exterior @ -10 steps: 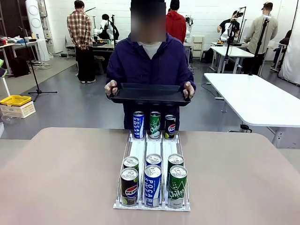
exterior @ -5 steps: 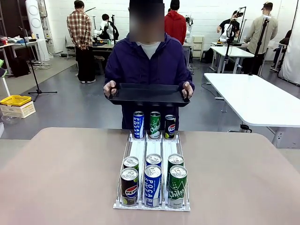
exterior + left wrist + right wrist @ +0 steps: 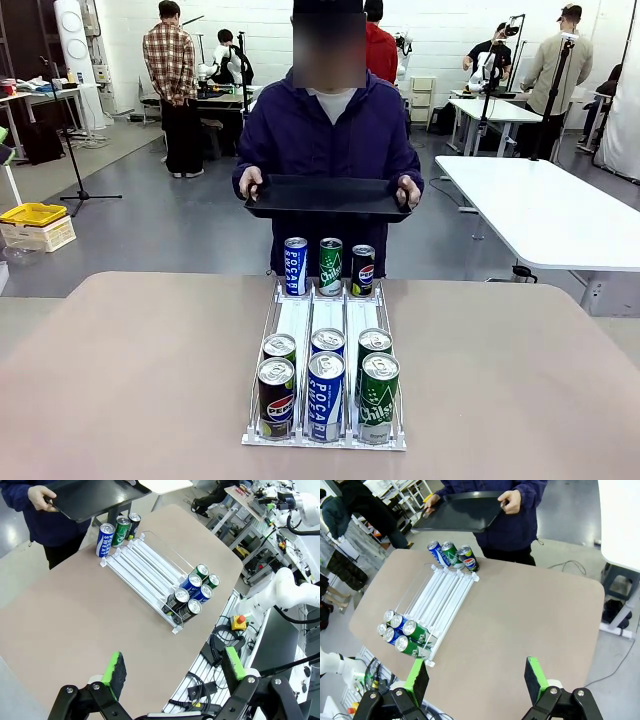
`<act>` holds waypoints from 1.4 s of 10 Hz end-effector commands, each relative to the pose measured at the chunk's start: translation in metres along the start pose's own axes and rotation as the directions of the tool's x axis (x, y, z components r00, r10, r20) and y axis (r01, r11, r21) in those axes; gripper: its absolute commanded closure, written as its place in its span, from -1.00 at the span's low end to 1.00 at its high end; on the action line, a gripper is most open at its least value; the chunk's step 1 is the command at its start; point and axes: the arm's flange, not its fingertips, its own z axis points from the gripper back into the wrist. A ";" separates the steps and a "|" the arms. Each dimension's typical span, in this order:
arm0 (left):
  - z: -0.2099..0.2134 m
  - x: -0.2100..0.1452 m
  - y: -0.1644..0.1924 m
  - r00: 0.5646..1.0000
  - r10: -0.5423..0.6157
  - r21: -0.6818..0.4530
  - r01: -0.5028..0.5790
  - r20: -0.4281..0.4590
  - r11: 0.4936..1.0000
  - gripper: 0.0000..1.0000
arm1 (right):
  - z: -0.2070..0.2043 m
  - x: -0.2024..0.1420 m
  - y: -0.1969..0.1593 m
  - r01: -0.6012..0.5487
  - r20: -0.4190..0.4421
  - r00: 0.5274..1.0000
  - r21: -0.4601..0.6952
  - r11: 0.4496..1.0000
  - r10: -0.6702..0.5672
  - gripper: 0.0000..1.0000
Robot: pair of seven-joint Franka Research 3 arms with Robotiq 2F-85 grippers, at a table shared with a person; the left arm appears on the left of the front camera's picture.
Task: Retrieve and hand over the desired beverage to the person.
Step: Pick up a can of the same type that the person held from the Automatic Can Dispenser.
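Observation:
The person (image 3: 330, 130) in a dark navy-purple hooded jacket stands at the far side of the table, holding a black tray (image 3: 328, 197) with both hands. A white three-lane can rack (image 3: 325, 345) lies on the table. At its far end stand three cans: blue Pocari (image 3: 295, 266), green Chilsung (image 3: 330, 266), dark Pepsi (image 3: 363, 270). Several more cans crowd the near end, with a Pepsi (image 3: 276, 398), a Pocari (image 3: 325, 396) and a Chilsung (image 3: 378, 397) in front. My left gripper (image 3: 172, 672) is open high above the table. My right gripper (image 3: 477, 680) is open too, also high up.
The tan table (image 3: 130, 380) has wide bare areas on both sides of the rack. A white table (image 3: 545, 210) stands to the right beyond it. Other people and workbenches are far back in the room.
The person has shifted slightly to the right and stands a little more upright, with the tray moving along. The cans and rack have not moved.

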 end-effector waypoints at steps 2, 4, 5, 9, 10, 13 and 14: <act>0.002 0.002 0.001 1.000 -0.020 -0.015 0.020 0.014 1.000 -1.00 | -0.001 0.001 0.000 -0.010 0.007 1.000 0.022 1.000 0.010 -1.00; 0.002 0.002 0.001 1.000 -0.020 -0.015 0.020 0.014 1.000 -1.00 | -0.001 0.001 0.000 -0.010 0.007 1.000 0.022 1.000 0.010 -1.00; 0.002 0.002 0.001 1.000 -0.020 -0.015 0.020 0.014 1.000 -1.00 | -0.001 0.001 0.000 -0.010 0.007 1.000 0.022 1.000 0.010 -1.00; 0.002 0.002 0.001 1.000 -0.020 -0.015 0.020 0.014 1.000 -1.00 | -0.001 0.001 0.000 -0.010 0.007 1.000 0.022 1.000 0.010 -1.00; 0.002 0.002 0.001 1.000 -0.020 -0.015 0.020 0.014 1.000 -1.00 | -0.001 0.001 0.000 -0.010 0.007 1.000 0.022 1.000 0.010 -1.00; 0.002 0.002 0.001 1.000 -0.020 -0.015 0.020 0.014 1.000 -1.00 | -0.001 0.001 0.000 -0.010 0.007 1.000 0.022 1.000 0.010 -1.00; 0.002 0.002 0.001 1.000 -0.020 -0.015 0.020 0.014 1.000 -1.00 | -0.001 0.001 0.000 -0.010 0.007 1.000 0.022 1.000 0.010 -1.00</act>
